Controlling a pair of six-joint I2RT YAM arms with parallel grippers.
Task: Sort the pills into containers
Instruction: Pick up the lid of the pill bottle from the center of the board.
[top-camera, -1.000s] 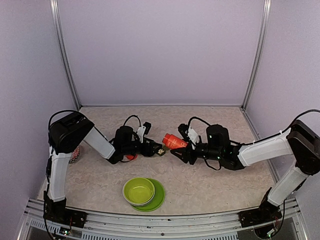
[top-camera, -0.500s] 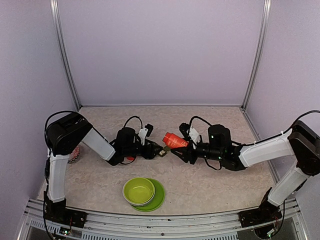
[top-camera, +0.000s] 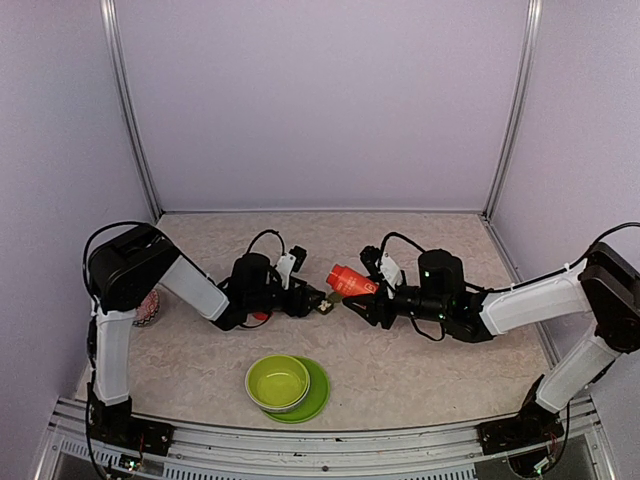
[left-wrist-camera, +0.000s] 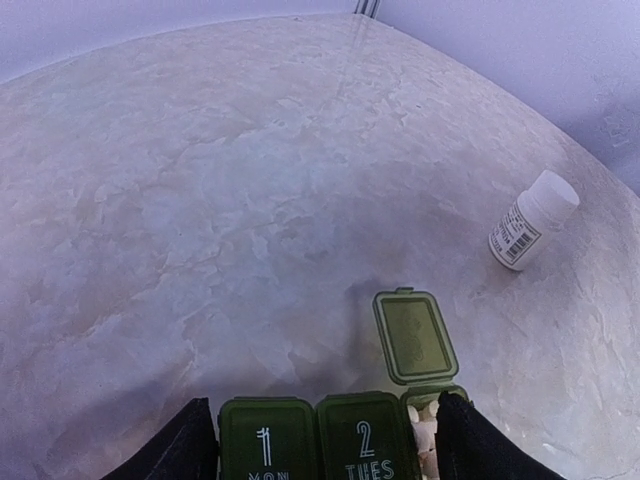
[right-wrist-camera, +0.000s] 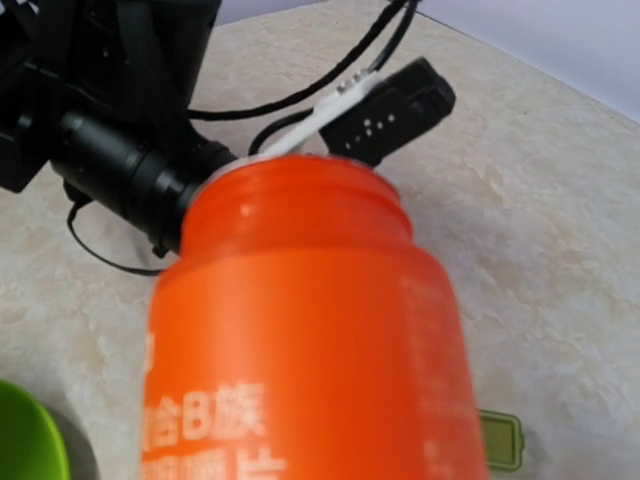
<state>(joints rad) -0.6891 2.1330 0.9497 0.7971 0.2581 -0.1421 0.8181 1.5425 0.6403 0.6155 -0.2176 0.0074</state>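
Observation:
The containers are a dark green strip box marked "1 MON" and "2 TUES", held flat between the black fingers of my left gripper, which is part open around it. Its third lid stands open over white pills. In the top view the box sits at the tip of the left gripper. My right gripper is shut on the orange-red bottle, tilted with its open mouth toward the box. The bottle fills the right wrist view and hides the fingers.
A lime-green bowl on its plate stands near the front edge. A red cap lies under the left arm. A small white bottle stands on the table. A small reddish object sits by the left arm's base.
The left gripper has edged slightly right with the box, closer to the bottle's mouth. The right arm and bottle have hardly moved.

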